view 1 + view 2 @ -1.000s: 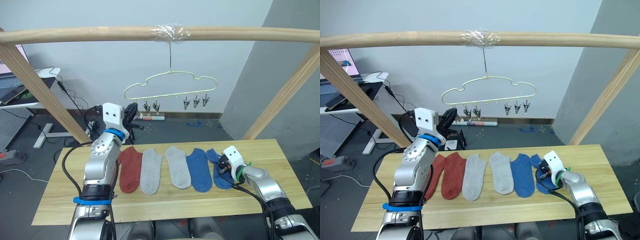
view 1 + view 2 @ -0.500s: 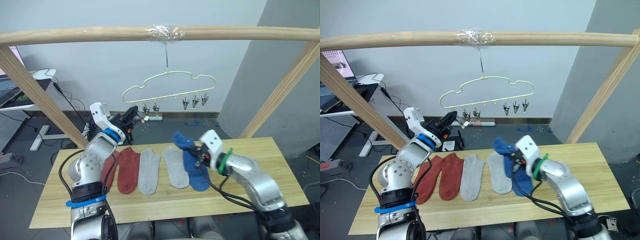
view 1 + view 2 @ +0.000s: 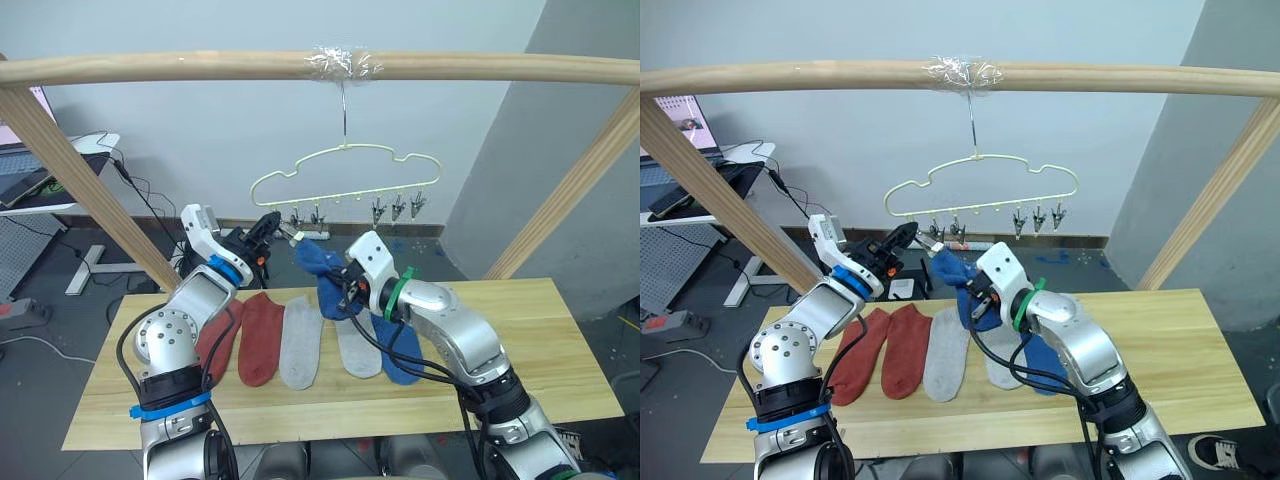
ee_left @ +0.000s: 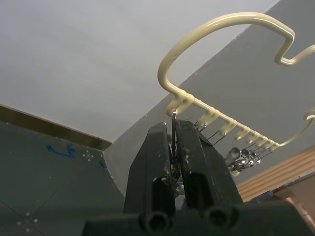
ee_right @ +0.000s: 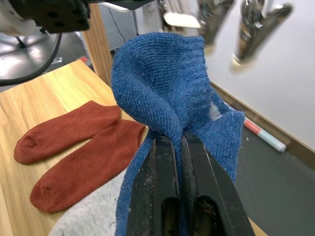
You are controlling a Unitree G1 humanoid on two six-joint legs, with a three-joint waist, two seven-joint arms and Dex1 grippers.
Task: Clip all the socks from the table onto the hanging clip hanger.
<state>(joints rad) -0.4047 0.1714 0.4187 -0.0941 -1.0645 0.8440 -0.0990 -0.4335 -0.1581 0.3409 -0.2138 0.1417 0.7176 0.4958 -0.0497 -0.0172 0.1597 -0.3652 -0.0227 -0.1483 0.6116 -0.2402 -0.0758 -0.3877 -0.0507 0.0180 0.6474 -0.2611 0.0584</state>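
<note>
Blue knit filled my right jaws (image 5: pixel 178 147): they were closed on a blue sock (image 3: pixel 962 277), bunched and lifted off the bench (image 3: pixel 1200 340), its cuff rising just ahead of the jaw tips and close under the first clips (image 3: pixel 937 229) of the hanger (image 3: pixel 980 185).

My left jaws (image 4: pixel 173 147) were pressed together on the thin wire stem of the end clip, at the hanger's left end; the rest of the clip row trailed away beyond them to their right. The hanger hung by its hook from the pole (image 3: pixel 200 67).

Below and beyond the right jaws, two rust-red socks (image 3: pixel 885 348) lay flat side by side on the bench, toes pointing toward me. Next to them came two grey socks (image 3: pixel 947 355), and the second blue sock (image 3: pixel 400 350) lay partly under my right forearm, so I couldn't see all of it.
</note>
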